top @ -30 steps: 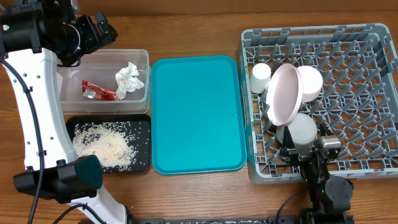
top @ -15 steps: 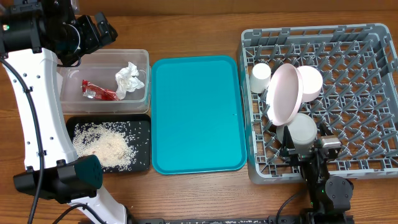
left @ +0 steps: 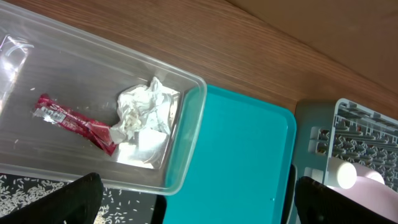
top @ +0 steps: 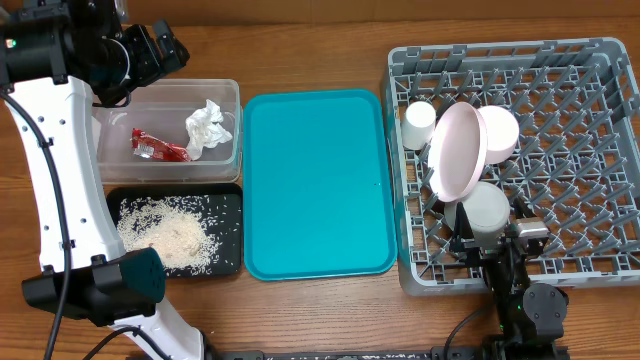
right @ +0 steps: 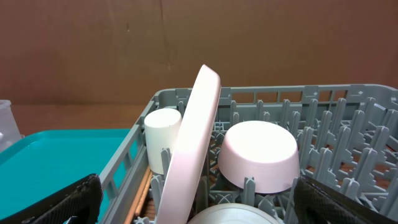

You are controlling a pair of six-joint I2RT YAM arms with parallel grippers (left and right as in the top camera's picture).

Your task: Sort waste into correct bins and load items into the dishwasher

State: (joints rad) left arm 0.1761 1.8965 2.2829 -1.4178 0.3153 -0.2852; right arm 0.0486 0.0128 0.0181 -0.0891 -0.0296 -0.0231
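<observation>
Read from the overhead view with twelve o'clock at the far edge, the teal tray [top: 315,180] lies bare at the middle of the wooden counter [top: 300,50].

At ten o'clock sits the clear tub [top: 228,92], holding the crumpled napkin [top: 207,128] and, to its nine o'clock, the red sachet [top: 158,148]; the two touch. At eight o'clock, just beside the tub, the black tray [top: 232,200] carries the scattered rice [top: 170,235].

The grey rack [top: 560,130] fills the three o'clock side. In its half nearer the teal tray, the cup [top: 419,122] stands at eleven o'clock. The large plate [top: 457,150] stands on edge among the pegs beside it. The bowl [top: 498,133] rests mouth down at the plate's three o'clock, and a second bowl [top: 486,210] lies at its five o'clock.

The left pincer [top: 163,48] hangs at eleven o'clock, above the tub's far corner, its fingers [left: 68,199] spread wide with nothing between them. The right pincer [top: 490,243] is at five o'clock, at the rack's near edge just beside the second bowl, its fingers [right: 56,202] likewise spread wide and empty.
</observation>
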